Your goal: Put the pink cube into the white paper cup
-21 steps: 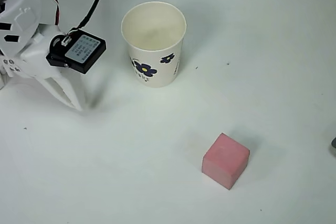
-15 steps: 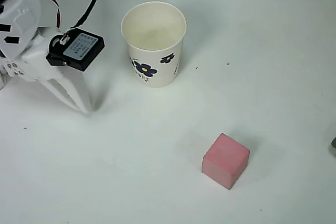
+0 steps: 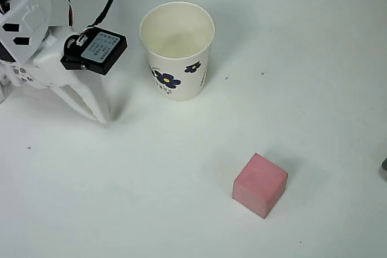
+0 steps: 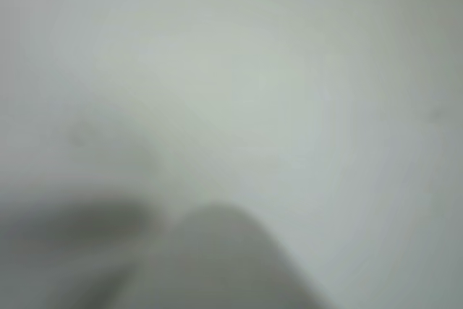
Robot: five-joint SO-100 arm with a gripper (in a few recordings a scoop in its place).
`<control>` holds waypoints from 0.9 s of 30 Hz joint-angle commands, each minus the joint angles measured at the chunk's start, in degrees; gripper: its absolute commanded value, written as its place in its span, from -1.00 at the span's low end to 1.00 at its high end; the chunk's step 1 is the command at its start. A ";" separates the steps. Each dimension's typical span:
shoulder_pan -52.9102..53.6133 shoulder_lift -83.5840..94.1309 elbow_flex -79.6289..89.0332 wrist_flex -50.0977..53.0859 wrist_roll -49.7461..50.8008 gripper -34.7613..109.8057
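Note:
In the overhead view the pink cube (image 3: 260,185) lies on the white table at the lower right, on its own. The white paper cup (image 3: 177,49) stands upright at the upper middle; it has blue flower prints and nothing inside. My white gripper (image 3: 103,118) is at the left, its tips touching the table left of the cup and far from the cube. The two fingers meet at the tips with nothing between them. The wrist view is badly blurred: a grey fingertip (image 4: 224,258) at the bottom edge over pale table.
The arm's black servo box (image 3: 97,51) and its cable sit just left of the cup. A small dark object (image 3: 384,165) pokes in at the right edge. Bare white table lies between the gripper and the cube.
The gripper and its servo box have shifted a little to the right, toward the cup. Cup and cube have not moved.

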 commanded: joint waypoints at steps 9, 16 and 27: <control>-3.08 0.35 -10.46 0.70 2.29 -0.52; -0.35 -32.70 -41.92 1.67 -4.92 -0.52; 2.46 -51.68 -67.41 6.68 -11.16 -0.52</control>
